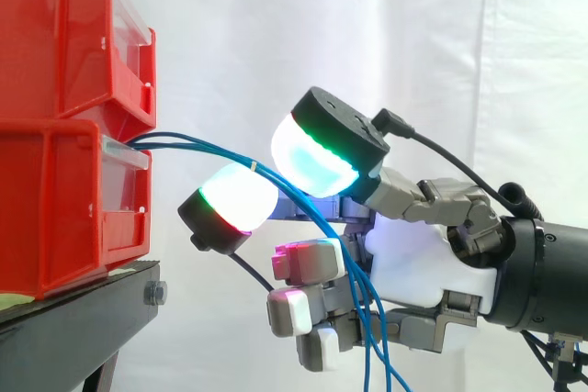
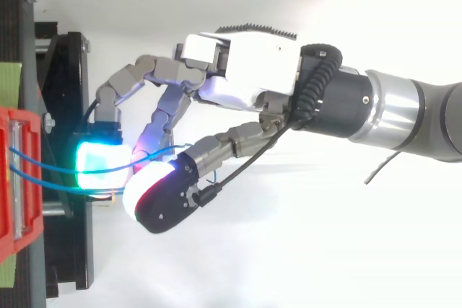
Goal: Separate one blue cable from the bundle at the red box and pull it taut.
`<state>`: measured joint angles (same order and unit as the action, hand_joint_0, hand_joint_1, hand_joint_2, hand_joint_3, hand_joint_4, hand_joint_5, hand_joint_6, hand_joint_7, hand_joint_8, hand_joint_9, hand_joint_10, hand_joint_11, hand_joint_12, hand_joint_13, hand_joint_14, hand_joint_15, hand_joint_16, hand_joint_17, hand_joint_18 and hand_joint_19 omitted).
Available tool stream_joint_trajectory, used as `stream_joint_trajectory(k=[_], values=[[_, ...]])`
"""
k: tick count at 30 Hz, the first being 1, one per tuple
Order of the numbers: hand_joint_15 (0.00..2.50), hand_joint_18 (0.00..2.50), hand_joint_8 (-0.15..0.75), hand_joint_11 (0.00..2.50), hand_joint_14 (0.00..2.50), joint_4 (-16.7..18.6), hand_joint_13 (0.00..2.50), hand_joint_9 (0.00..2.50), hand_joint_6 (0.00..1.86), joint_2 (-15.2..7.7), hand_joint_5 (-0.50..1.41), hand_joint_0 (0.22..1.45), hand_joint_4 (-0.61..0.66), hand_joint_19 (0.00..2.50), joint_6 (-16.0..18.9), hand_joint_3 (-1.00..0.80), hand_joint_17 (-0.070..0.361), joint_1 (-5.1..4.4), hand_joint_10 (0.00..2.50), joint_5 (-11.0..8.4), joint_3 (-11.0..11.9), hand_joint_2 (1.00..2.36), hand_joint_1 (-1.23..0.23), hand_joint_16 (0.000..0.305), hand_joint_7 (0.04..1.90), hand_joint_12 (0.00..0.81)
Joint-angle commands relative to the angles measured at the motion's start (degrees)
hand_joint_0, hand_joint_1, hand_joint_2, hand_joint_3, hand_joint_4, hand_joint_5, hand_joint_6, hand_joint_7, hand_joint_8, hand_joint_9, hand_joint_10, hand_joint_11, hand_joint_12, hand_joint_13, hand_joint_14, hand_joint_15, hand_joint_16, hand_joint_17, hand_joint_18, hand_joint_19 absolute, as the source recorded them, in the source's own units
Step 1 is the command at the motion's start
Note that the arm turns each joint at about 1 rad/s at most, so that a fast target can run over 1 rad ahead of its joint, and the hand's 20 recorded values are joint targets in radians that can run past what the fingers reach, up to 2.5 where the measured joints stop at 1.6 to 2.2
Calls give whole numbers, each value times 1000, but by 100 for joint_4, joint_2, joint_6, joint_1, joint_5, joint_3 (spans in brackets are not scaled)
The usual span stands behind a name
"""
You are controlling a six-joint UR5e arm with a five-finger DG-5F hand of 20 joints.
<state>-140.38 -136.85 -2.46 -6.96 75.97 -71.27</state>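
The robot hand [image 1: 418, 263] has the blue cables [image 1: 197, 145] loose between two pads [image 1: 241, 195]. The cables run level from the lower red bin [image 1: 64, 213] to it; you should pull straight away from the bin.

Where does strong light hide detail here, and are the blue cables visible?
Side view: the hand's glowing pads burn out to white-cyan, yet the thin blue cables stand out against the bright white curtain. Top view: the cyan pad blooms; the cables crossing it remain traceable.

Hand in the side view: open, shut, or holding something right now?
Hand: partly open, not yet pinching the thin blue cables that run out of the red plastic bin.
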Motion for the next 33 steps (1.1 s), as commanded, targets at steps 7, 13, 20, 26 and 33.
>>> stream_joint_trajectory(k=[7, 13, 20, 26, 33], values=[[748, 1084, 304, 1205, 26, -16, 1140, 1228, 886, 1, -142, 628, 22, 847, 18, -500, 123, -8, 23, 6, -1, 1000, -673, 55, 874, 399], [745, 1088, 302, 1223, 26, -25, 1138, 1210, 902, 1, -147, 674, -30, 836, 35, -305, 124, -8, 23, 6, -1, 1018, -827, 55, 954, 400], [752, 1041, 284, 1215, 27, -42, 1091, 1183, 940, 1, -153, 799, -125, 794, 35, -472, 120, -16, 24, -3, -1, 1003, -980, 53, 902, 374], [746, 1044, 280, 1231, 26, -42, 1077, 1177, 943, 1, -149, 770, -99, 773, 53, -500, 119, -16, 26, -3, 8, 1000, -1008, 53, 909, 375], [747, 1034, 280, 1226, 28, -51, 1063, 1178, 933, 1, -139, 617, 4, 791, 106, -500, 120, -16, 26, -3, 8, 1000, -1009, 53, 837, 377]])
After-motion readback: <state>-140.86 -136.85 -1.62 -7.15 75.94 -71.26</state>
